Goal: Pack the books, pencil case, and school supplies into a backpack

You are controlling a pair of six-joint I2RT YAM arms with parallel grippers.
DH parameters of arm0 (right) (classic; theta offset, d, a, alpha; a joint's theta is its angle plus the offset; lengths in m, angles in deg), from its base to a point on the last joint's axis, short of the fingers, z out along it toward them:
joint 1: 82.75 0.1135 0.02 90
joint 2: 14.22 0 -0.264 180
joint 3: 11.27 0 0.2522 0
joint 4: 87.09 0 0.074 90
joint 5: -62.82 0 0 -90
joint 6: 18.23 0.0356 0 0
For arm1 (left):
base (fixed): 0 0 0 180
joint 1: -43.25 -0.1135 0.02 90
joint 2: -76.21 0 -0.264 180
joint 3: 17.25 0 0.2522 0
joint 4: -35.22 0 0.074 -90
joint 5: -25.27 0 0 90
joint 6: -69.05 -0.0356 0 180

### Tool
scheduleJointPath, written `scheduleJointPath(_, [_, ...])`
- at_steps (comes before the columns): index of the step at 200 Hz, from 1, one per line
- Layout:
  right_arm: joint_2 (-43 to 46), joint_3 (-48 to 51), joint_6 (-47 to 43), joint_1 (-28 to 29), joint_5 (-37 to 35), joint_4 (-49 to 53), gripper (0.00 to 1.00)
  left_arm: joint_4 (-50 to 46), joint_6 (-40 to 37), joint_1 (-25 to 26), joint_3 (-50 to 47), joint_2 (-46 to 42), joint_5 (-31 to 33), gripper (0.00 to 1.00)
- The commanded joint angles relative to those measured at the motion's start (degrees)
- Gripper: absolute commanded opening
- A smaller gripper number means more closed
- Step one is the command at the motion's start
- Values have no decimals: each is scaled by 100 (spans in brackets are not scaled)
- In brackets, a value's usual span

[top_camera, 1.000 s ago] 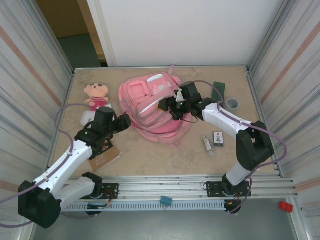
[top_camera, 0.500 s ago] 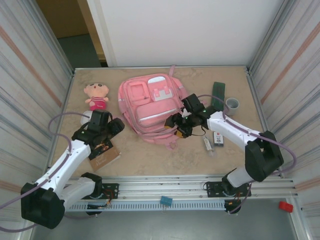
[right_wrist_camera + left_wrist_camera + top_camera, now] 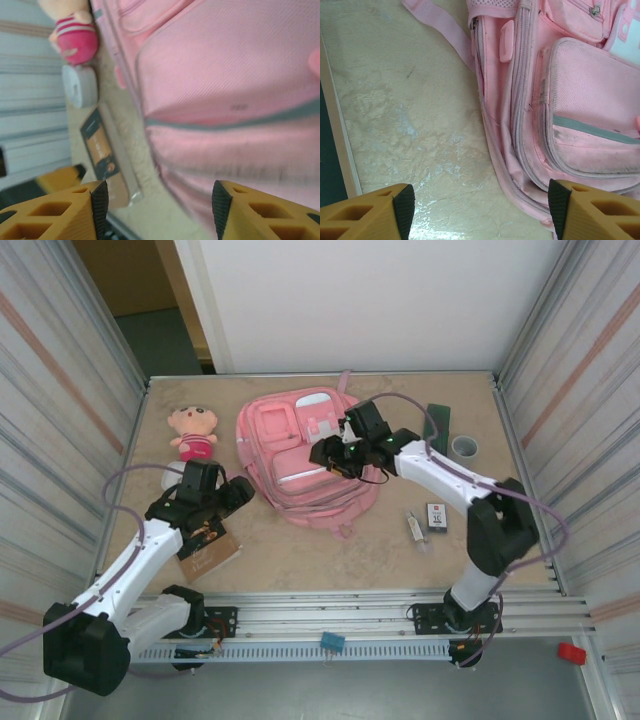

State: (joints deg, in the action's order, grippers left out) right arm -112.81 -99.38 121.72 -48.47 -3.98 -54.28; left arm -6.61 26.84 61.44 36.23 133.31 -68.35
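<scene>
I see one large pink fabric backpack [image 3: 300,465] flat mid-tabletop [image 3: 300,560], long axis near-to-far, top loop toward near edge. Bare strip along near edge. One thin brown book [image 3: 214,558] near-left, one flat dark green pencil case [image 3: 437,423] far-right. Left pincer [image 3: 238,490] spread beside backpack's left edge. Right pincer [image 3: 322,453] spread over front pocket, pinching nothing.

Two orange fingers [image 3: 50,210] stand apart over the pink backpack [image 3: 225,75]; beyond lie a brown book [image 3: 101,150] and plush doll [image 3: 70,30].

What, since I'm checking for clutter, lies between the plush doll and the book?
A small white rounded object, in the right wrist view, between doll and book.
</scene>
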Motion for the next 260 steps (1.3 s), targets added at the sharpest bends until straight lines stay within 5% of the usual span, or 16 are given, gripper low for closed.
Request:
scheduleJointPath(1, [-495, 185, 53, -132, -204, -861, 57, 24, -208, -44, 50, -64, 24, 73])
scheduleJointPath(55, [-593, 2200, 1525, -98, -1119, -2669, 55, 548, -145, -66, -264, 182, -274, 70])
scheduleJointPath(115, [172, 3355, 2135, -176, -1361, -2935, 56, 1857, -182, 272, -252, 1146, -640, 62])
scheduleJointPath(192, [806, 3658, 1778, -475, -1319, -2521, 57, 3014, -234, 769, 736, 3309, -511, 59])
scheduleJointPath(260, [1064, 3501, 1174, -994, -1079, -2207, 58, 2987, -305, 1010, 2054, 4637, -495, 62])
